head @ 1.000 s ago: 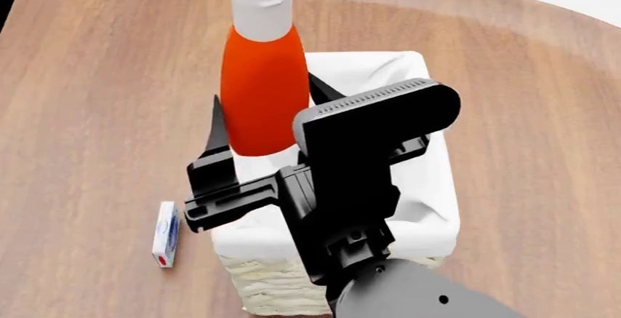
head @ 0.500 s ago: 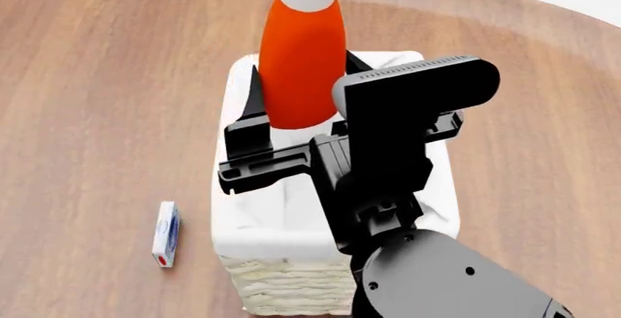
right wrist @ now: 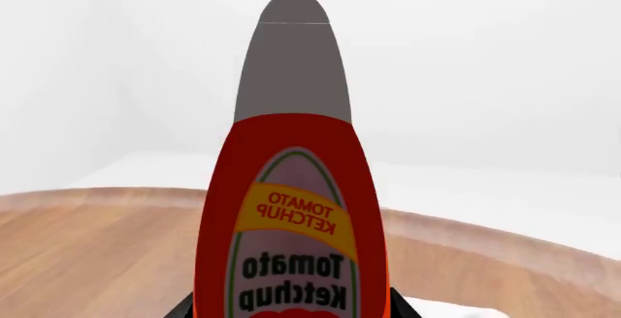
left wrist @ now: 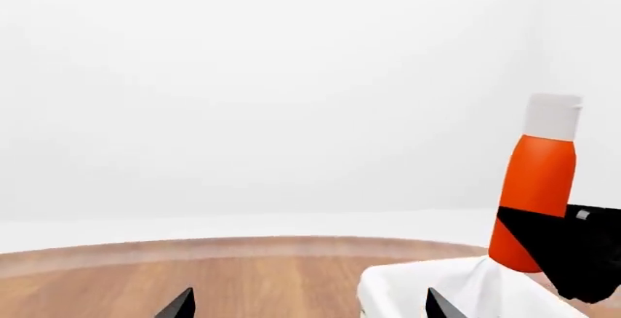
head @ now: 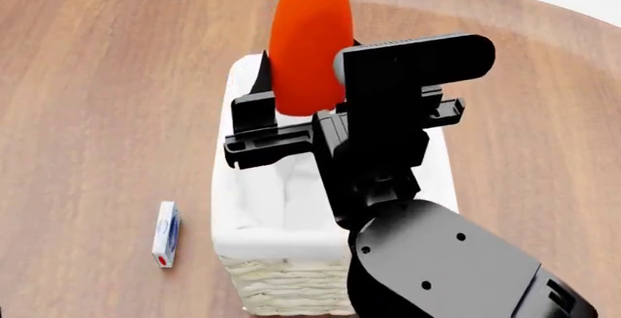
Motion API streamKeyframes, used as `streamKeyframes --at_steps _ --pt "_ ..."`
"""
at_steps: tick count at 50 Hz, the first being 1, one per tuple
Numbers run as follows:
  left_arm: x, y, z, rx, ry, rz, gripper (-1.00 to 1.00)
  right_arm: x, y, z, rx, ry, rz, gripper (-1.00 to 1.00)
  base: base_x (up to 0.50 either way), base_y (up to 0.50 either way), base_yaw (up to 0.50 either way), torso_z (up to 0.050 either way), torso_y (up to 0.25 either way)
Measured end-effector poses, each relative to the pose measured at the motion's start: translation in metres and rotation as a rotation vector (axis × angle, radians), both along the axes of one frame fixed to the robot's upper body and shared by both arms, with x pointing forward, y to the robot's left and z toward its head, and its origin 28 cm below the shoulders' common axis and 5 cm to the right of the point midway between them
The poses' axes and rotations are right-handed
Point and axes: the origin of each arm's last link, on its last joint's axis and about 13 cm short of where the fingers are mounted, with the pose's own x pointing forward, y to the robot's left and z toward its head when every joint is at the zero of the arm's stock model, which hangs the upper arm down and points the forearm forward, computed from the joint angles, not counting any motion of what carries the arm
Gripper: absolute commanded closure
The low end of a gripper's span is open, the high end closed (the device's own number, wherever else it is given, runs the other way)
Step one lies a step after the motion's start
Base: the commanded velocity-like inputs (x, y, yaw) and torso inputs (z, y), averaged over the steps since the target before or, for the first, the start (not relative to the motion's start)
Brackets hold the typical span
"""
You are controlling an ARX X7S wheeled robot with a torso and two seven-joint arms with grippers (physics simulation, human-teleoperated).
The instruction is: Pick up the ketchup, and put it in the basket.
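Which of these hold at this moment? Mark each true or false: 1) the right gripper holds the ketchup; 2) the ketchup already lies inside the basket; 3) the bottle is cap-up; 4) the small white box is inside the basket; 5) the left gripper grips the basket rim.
1) True: the right gripper is shut on the ketchup.
2) False: the bottle is held upright above the basket, its lower end at about rim level in the left wrist view.
3) True: the pale cap points up.
4) False: the small white box lies on the wooden table, beside the basket.
5) False: the left gripper is open, holding nothing; only its fingertips show.
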Motion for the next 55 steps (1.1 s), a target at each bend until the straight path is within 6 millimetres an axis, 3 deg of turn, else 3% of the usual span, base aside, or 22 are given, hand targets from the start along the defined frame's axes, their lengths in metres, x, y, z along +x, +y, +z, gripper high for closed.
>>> streamKeyframes --at_steps 55 --pt "-0.008 0.009 -0.017 -0.069 0.025 0.057 -1.00 0.002 0.013 0.027 -0.023 0.251 -0.241 1.00 0.00 0.00 0.00 0.000 0.000"
